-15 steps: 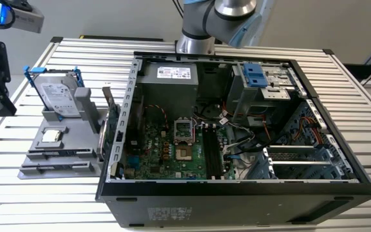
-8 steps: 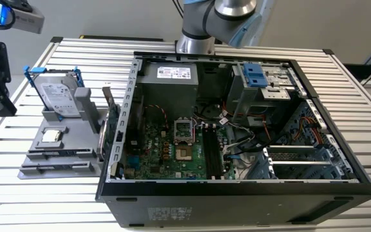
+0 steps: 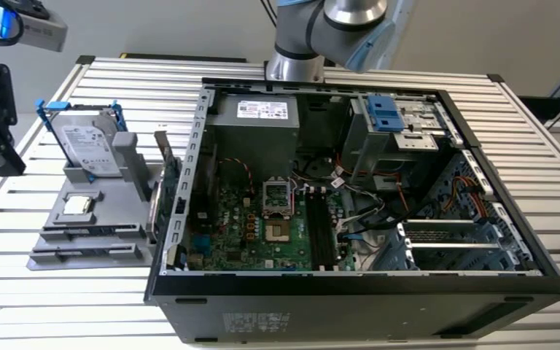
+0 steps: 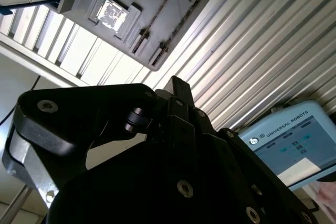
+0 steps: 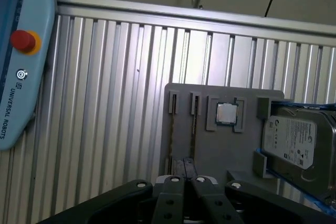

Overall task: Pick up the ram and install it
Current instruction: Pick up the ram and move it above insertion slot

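Note:
My gripper (image 5: 185,165) hangs above the slatted table, at the exterior view's left edge (image 3: 6,166), beside the grey holder (image 5: 210,145). Its black fingers look pressed together with nothing between them, and in the second wrist view they come to a single tip (image 4: 178,85). The holder has long narrow slots. A thin edge-on strip in one slot (image 5: 193,129) (image 4: 163,9) may be the ram, but I cannot tell for sure. The open computer case (image 3: 192,182) lies on the table with its green motherboard (image 3: 251,226) and black memory slots (image 3: 321,230) facing up.
The holder also carries a silver hard drive in a blue frame (image 3: 90,142) (image 5: 296,145) and a small square processor (image 3: 78,205) (image 5: 227,113). A green expansion card (image 3: 170,193) stands between holder and case. A pale blue teach pendant (image 5: 21,61) lies on the table.

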You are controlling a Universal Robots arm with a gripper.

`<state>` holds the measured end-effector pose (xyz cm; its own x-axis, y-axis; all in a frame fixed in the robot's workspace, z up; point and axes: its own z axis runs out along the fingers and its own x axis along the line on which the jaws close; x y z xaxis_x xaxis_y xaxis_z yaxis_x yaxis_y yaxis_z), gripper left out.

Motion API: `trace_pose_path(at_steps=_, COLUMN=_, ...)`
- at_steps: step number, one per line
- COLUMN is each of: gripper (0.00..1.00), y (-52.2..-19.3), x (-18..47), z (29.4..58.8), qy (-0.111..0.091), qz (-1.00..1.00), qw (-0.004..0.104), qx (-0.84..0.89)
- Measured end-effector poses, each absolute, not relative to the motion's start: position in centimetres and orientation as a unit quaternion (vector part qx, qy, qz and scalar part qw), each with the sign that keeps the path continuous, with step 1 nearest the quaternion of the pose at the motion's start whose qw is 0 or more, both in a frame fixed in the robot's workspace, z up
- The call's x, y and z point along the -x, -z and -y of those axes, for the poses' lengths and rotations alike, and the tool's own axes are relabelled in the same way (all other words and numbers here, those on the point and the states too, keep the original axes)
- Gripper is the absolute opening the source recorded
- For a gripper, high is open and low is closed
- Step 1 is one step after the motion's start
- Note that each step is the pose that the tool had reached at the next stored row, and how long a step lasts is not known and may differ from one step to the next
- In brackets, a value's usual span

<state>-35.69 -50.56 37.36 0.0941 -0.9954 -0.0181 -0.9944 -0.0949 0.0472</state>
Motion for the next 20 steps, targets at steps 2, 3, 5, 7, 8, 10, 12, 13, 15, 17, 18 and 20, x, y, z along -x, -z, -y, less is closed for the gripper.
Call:
trace_pose_path(at_steps=2, gripper=0.0, y=-37.34, x=35.69, z=50.56, qy=0.023, qz=0.673, qw=0.011, qx=-0.739)
trace_pose_path(at_steps=3, gripper=0.0, y=-37.31, x=35.69, z=50.56, qy=0.023, qz=0.674, qw=0.011, qx=-0.738)
trace_pose_path(at_steps=5, gripper=0.0, y=-37.26, x=35.68, z=50.56, qy=0.023, qz=0.675, qw=0.011, qx=-0.738)
trace_pose_path(at_steps=7, gripper=0.0, y=-37.24, x=35.69, z=50.55, qy=0.023, qz=0.675, qw=0.011, qx=-0.737)
trace_pose_path(at_steps=8, gripper=0.0, y=-37.24, x=35.69, z=50.55, qy=0.023, qz=0.675, qw=0.011, qx=-0.737)
trace_pose_path(at_steps=10, gripper=0.0, y=-37.22, x=35.69, z=50.55, qy=0.023, qz=0.676, qw=0.011, qx=-0.737)
trace_pose_path(at_steps=12, gripper=0.0, y=-37.2, x=35.69, z=50.56, qy=0.023, qz=0.676, qw=0.011, qx=-0.736)
trace_pose_path(at_steps=13, gripper=0.0, y=-37.19, x=35.69, z=50.56, qy=0.023, qz=0.676, qw=0.011, qx=-0.736)
trace_pose_path(at_steps=15, gripper=0.0, y=-37.17, x=35.68, z=50.56, qy=0.023, qz=0.677, qw=0.011, qx=-0.736)
trace_pose_path(at_steps=17, gripper=0.0, y=-37.13, x=35.69, z=50.56, qy=0.023, qz=0.677, qw=0.011, qx=-0.735)
trace_pose_path(at_steps=18, gripper=0.0, y=-37.13, x=35.69, z=50.55, qy=0.023, qz=0.678, qw=0.011, qx=-0.735)
trace_pose_path(at_steps=20, gripper=0.0, y=-37.11, x=35.69, z=50.55, qy=0.023, qz=0.678, qw=0.011, qx=-0.735)
